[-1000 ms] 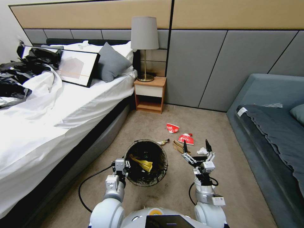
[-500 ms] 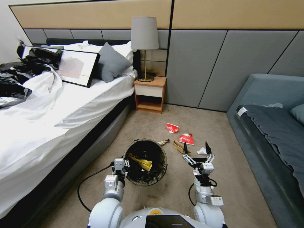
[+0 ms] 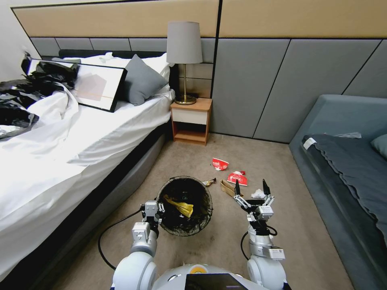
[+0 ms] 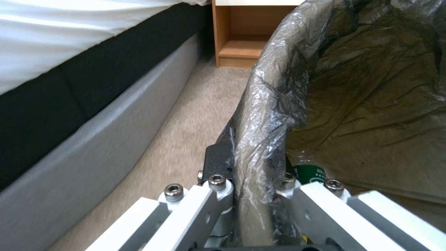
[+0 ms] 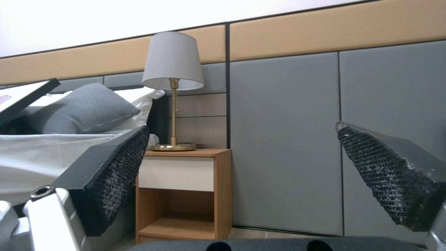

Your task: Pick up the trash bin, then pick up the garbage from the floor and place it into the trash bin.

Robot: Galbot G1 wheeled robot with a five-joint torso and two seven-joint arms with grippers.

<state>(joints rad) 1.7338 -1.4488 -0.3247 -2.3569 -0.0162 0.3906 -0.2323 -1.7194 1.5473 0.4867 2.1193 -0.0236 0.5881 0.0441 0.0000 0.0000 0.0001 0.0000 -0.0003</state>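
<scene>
A: What are your hands doing?

B: My left gripper (image 3: 160,208) pinches the trash bin (image 3: 184,206) rim; my right gripper (image 3: 250,188) hangs wide, garbage (image 3: 236,177) just beyond its fingertips

A: Risk?

B: The thin liner could slip, tipping the bin

A beige carpeted floor (image 3: 258,161) is seen between a bed on the left and a grey sofa on the right. Scattered on it, just beyond the trash bin (image 3: 185,206), are a crumpled red-and-white wrapper (image 3: 219,163), a second red-and-white wrapper (image 3: 236,177), a tan paper bag (image 3: 226,187), a white tissue scrap (image 3: 258,193) and a small dark wrapper (image 3: 209,182). A wooden nightstand (image 3: 191,120) is placed on the carpet against the padded wall, and a black cable (image 3: 105,237) is looped from the robot's left gripper back to its left arm.
</scene>
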